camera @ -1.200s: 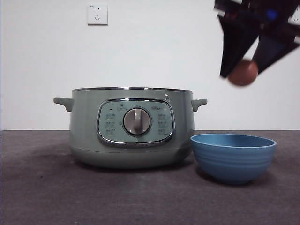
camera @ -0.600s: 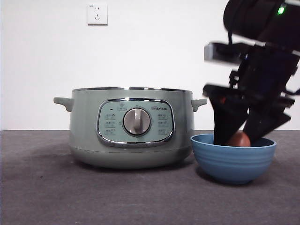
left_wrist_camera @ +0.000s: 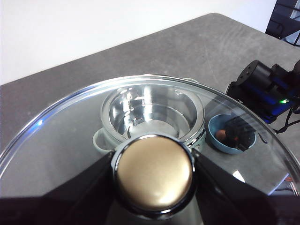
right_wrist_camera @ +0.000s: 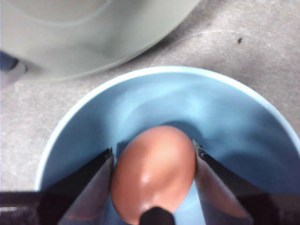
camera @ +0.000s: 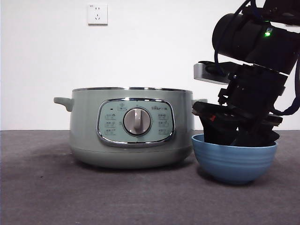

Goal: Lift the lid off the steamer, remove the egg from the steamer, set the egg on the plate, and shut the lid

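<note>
The right arm reaches steeply down from the upper right of the front view, a green light lit on its dark housing, its right claw [right_wrist_camera: 154, 187] sunk inside the plate [camera: 233, 161], a blue ribbed bowl on the grey counter [camera: 93, 197] just beside the steamer [camera: 131, 126]. In the right wrist view the two black jaws press either side of the brown egg [right_wrist_camera: 153, 173], which sits low in the bowl with its long axis running away from the wrist, narrower end farther out; whether it touches the bowl's floor cannot be told. The left claw [left_wrist_camera: 153, 174] hangs high above the counter, clamped on the round knob of the lid [left_wrist_camera: 61, 140], whose glass dome is steeply tilted under the camera. Through the glass the open steamer shows its shiny metal interior, with the bowl and right arm next to it. Small print marks the steamer's chrome-framed panel around the grey dial, too fine to read. A white wall socket [camera: 97, 14] sits behind
</note>
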Available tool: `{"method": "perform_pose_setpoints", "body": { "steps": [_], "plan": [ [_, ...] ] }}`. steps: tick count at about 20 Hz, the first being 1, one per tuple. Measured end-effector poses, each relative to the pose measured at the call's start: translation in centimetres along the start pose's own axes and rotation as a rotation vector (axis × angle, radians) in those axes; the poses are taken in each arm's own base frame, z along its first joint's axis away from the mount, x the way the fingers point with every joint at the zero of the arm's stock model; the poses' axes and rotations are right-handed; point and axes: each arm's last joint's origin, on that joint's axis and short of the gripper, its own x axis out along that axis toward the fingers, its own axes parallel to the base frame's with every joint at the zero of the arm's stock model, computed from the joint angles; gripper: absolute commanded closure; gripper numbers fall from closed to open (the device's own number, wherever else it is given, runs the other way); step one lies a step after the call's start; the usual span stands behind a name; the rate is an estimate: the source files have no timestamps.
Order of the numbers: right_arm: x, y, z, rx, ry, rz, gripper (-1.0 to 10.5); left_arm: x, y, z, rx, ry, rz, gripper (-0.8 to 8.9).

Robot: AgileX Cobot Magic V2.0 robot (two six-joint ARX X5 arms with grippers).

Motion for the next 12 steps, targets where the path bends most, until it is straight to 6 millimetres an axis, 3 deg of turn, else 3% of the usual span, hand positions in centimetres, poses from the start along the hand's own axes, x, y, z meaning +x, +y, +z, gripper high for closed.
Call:
{"method": "perform_pose_setpoints", "body": {
  "steps": [1,8,10,12],
  "plan": [
    [0.0,0.0,0.0,0.000,0.000,0.000,5.6,0.2,0.0,0.1,0.000,0.007,0.000,8.22],
    [-0.9,0.1,0.4,-0.002,-0.030,0.000,5.6,2.6,0.1,1.4,0.000,-0.008,-0.021,8.22],
    [-3.1,0.2,0.6,-0.006,-0.077,0.002,5.6,3.7,0.2,2.0,0.001,-0.010,-0.051,8.22],
    [-6.5,0.5,1.2,-0.013,-0.177,0.004,5.6,5.5,0.3,2.7,0.004,-0.014,-0.057,8.22]
  ]
}}
